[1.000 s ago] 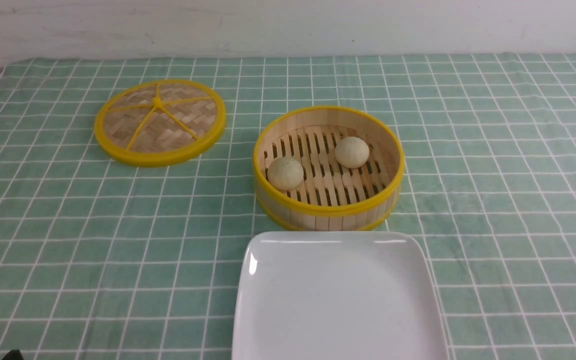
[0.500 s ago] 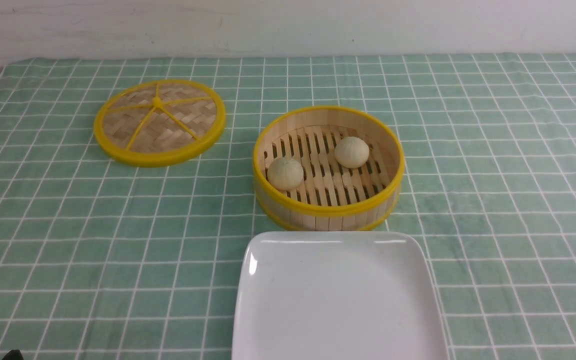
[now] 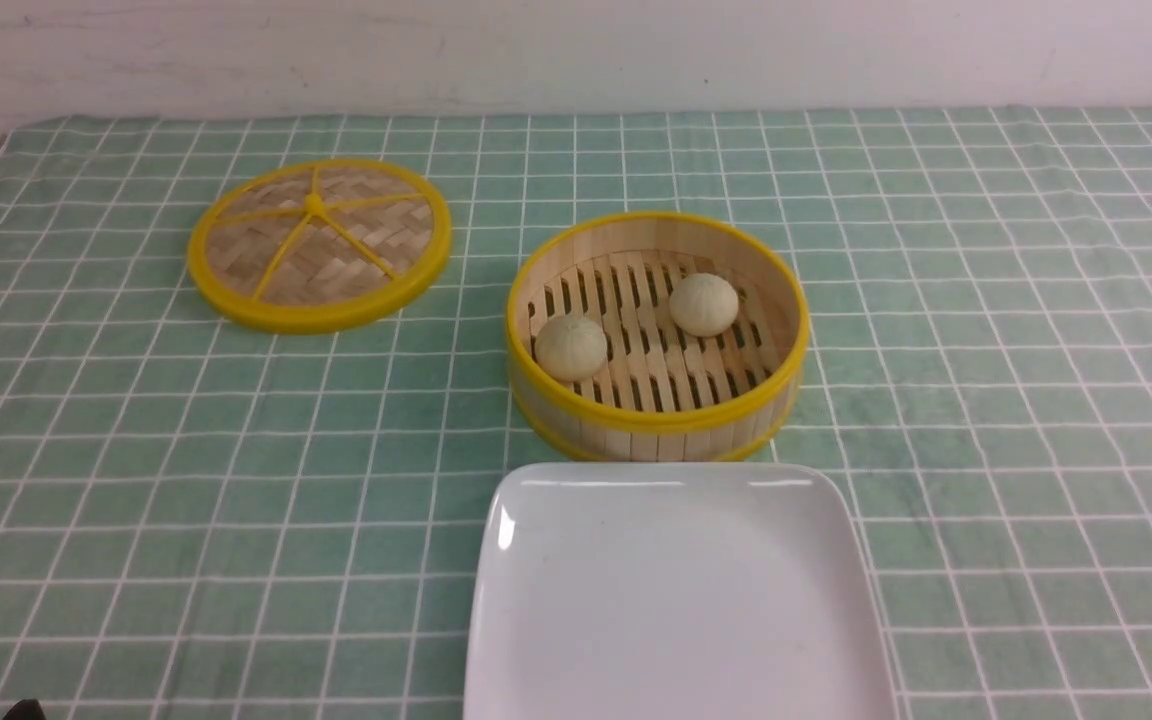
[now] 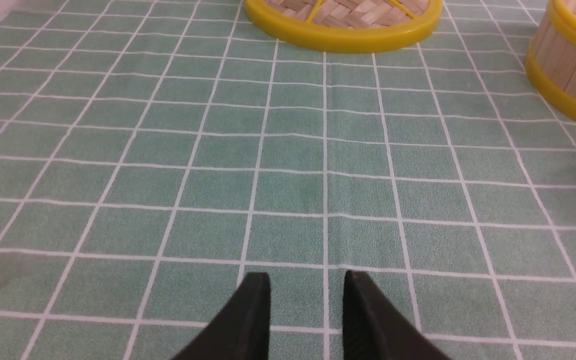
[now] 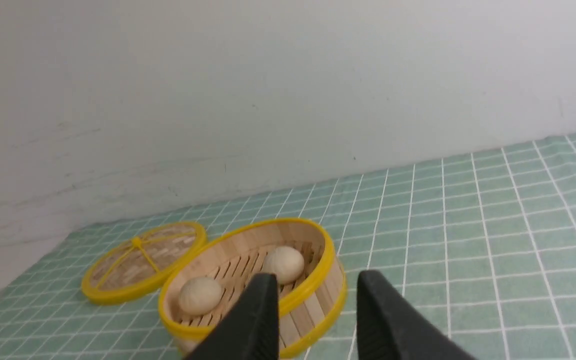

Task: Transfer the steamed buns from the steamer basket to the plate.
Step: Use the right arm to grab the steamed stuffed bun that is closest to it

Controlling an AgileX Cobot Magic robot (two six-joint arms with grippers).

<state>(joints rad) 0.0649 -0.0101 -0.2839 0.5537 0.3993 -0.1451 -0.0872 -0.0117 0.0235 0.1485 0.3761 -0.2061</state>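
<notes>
1. Right wrist view: shows right claw (image 5: 313, 282) spread, empty, facing the open steamer basket (image 5: 268, 222); lid (image 5: 143, 255) off aside, for access.
2. Places both steamed buns (image 5: 283, 264) ahead of and below that claw, inside the basket.
3. Shows left claw (image 4: 307, 280) spread, empty, well short of the basket.
4. Has plate (image 3: 676, 600) bare just beside basket, likely shortening the carry.

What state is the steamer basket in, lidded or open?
Open. Its lid lies apart on the tablecloth, and both steamed buns show inside the steamer basket.
</notes>
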